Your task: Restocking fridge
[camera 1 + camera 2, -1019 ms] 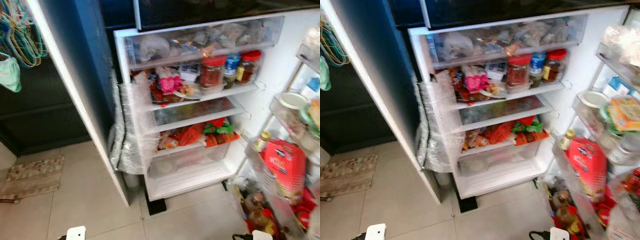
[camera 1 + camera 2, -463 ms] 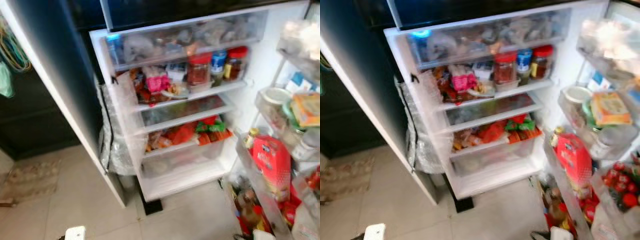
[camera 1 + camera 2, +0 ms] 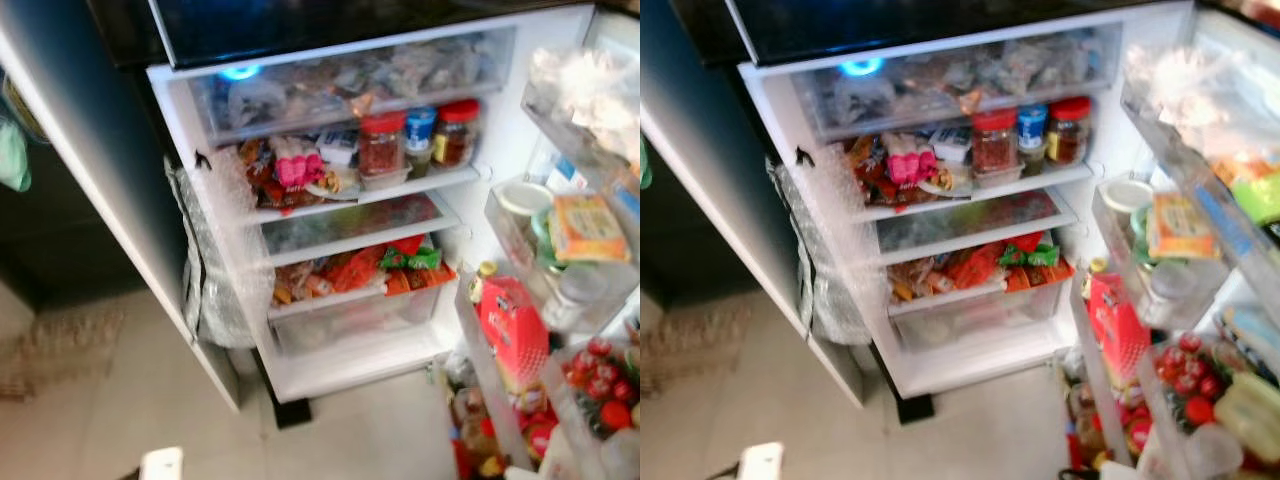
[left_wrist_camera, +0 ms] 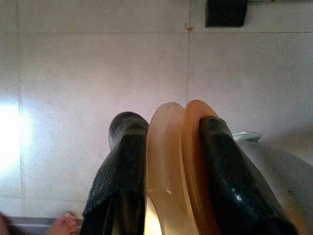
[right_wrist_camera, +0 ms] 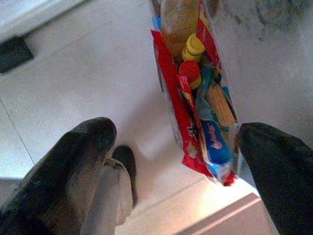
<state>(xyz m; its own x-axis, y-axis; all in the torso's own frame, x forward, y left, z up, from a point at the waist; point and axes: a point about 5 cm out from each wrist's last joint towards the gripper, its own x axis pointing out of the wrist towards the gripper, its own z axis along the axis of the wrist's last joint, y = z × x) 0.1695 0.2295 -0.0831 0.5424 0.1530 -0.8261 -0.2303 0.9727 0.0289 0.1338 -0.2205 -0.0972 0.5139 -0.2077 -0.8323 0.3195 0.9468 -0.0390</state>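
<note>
Two orange discs pinched, left gripper.

Both eye views look down from the head at the open fridge at 12 o'clock; wrist views face the floor closely.

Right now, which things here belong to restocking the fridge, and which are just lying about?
Job: open fridge; its stocked door racks; left tool, shut on an orange translucent item; right tool, open.
Lying about: floor mat; bubble wrap beside the fridge; green cloth hanging at left.
</note>
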